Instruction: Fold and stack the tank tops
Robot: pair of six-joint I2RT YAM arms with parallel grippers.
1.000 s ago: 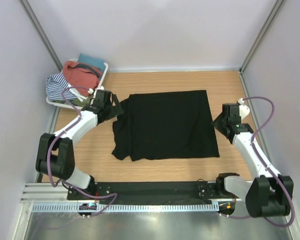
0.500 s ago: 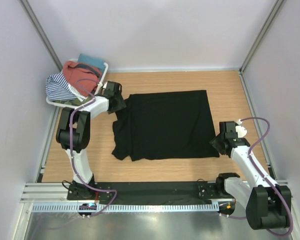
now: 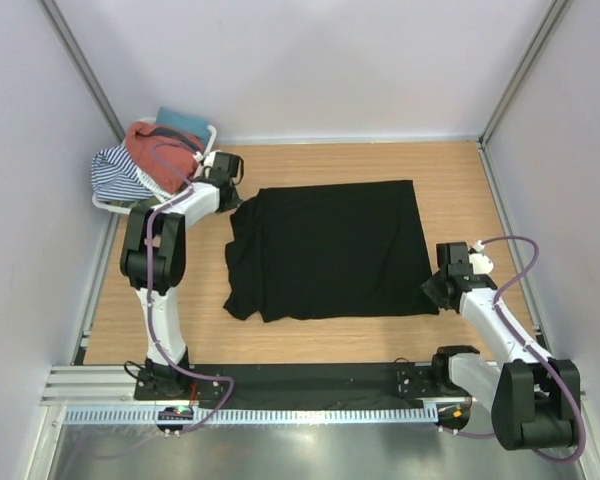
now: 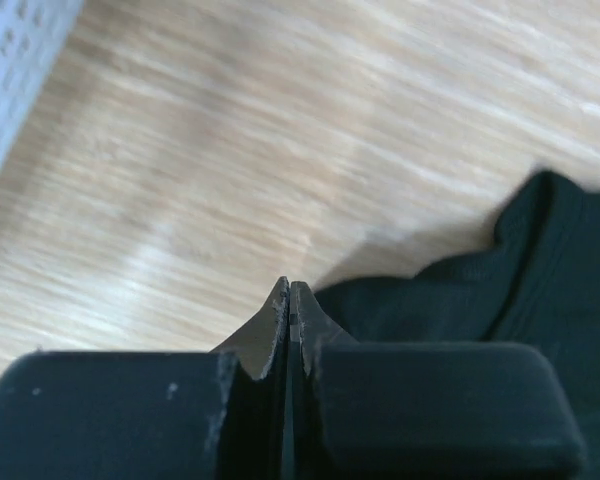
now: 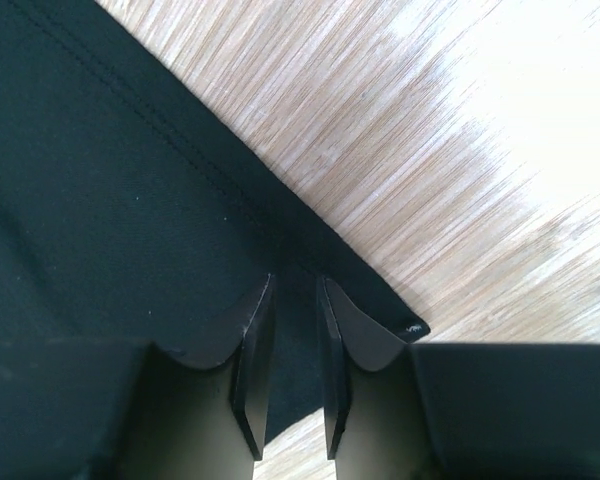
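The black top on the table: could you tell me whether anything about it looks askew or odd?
Yes. The black top lies mostly flat with a straight right edge, but its left side is bunched into uneven folds, so its outline there is ragged and lopsided. Nothing looks torn.

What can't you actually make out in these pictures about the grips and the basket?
Left gripper: shut at the edge of the black tank top; in the left wrist view its own fingers hide whether cloth is caught.
Right gripper: fingers straddle a corner; the right wrist view doesn't show a pinch.
Basket: in the top view, piled clothes hide what lies underneath.
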